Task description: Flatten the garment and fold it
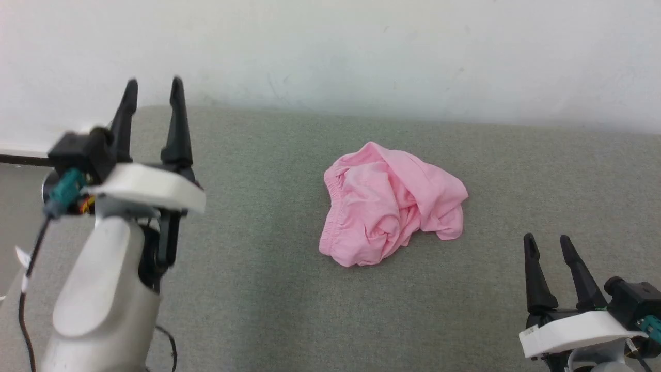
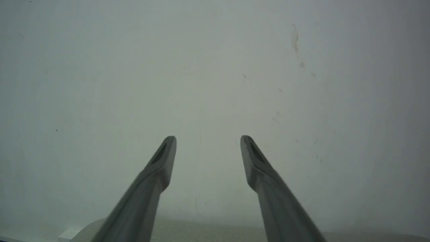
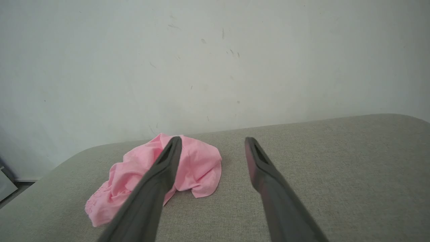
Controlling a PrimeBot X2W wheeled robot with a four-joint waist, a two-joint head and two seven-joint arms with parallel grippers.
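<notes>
Nearest my head camera is the pale left forearm, rising at the near left with a black cable hanging beside it. Above it the left gripper is raised off the surface, its two dark fingers spread wide with nothing between them. Through the left wrist camera the same gripper points at the white wall, and only a thin strip of the grey surface shows below it.

At the near right, the right gripper sits low over the grey fabric-covered surface, its jaws also wide and empty.

The garment lies crumpled in a pink heap around the middle of the surface, toward the far side. It is well apart from both grippers and touched by neither. Its gathered waistband runs down the heap's left edge (the rest is loose folds, bunched over themselves).

From the right wrist camera, the garment lies beyond and left of the right gripper, partly behind one finger, with the white wall behind it.
</notes>
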